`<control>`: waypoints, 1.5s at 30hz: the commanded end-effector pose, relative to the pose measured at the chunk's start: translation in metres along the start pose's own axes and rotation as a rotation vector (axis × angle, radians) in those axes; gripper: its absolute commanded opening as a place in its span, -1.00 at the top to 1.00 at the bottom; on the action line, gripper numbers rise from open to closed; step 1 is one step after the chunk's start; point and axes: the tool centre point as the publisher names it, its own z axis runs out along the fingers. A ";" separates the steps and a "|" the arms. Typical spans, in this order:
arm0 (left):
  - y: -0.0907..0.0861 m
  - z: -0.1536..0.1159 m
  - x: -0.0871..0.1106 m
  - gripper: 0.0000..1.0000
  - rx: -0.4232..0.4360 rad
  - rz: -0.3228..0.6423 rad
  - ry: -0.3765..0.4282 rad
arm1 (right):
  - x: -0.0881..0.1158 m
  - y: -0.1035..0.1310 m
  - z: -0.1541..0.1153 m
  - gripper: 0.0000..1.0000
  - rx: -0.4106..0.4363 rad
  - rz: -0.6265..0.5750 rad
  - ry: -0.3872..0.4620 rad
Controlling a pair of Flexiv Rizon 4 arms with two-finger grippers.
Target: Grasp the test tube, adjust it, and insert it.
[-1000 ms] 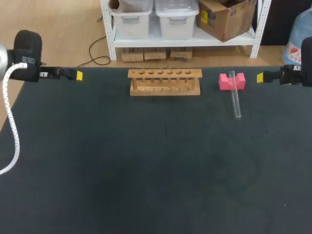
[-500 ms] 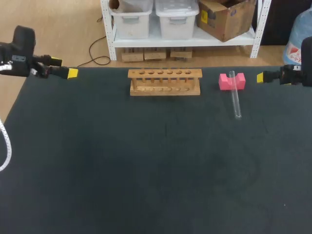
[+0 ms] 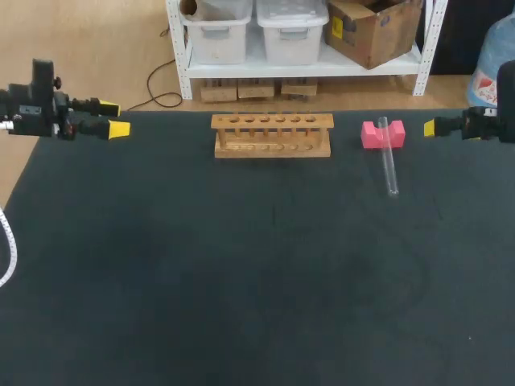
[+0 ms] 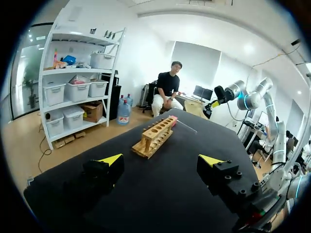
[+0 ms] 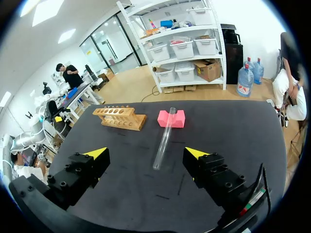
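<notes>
A clear test tube [image 3: 389, 161] lies on the dark table, its far end resting on a pink block [image 3: 372, 135]. The wooden rack [image 3: 272, 135] with a row of holes stands at the back middle. My left gripper [image 3: 114, 117] hovers at the table's back left edge, open and holding nothing; in its wrist view [image 4: 160, 160] the rack [image 4: 156, 137] is far ahead. My right gripper [image 3: 431, 127] sits at the back right, just right of the block. Its wrist view shows the gripper [image 5: 146, 153] open, with the tube [image 5: 164, 138] and block [image 5: 172, 118] ahead between the fingers' lines.
The dark table mat [image 3: 257, 273] stretches bare across the middle and front. My right arm [image 4: 228, 94] shows beyond the rack in the left wrist view.
My left arm has pulled back to the left and its wrist has turned, so both yellow tips now show. The right arm, tube, block and rack have not moved.
</notes>
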 end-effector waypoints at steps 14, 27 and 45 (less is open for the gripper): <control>0.020 0.022 0.007 -1.00 0.087 0.048 -0.016 | 0.000 0.001 -0.001 -1.00 0.007 0.000 0.001; 0.019 0.021 0.007 -1.00 0.105 0.064 -0.012 | 0.000 0.001 -0.001 -1.00 0.007 0.000 0.001; 0.019 0.021 0.007 -1.00 0.105 0.064 -0.012 | -0.003 -0.010 0.007 -1.00 0.170 -0.097 0.081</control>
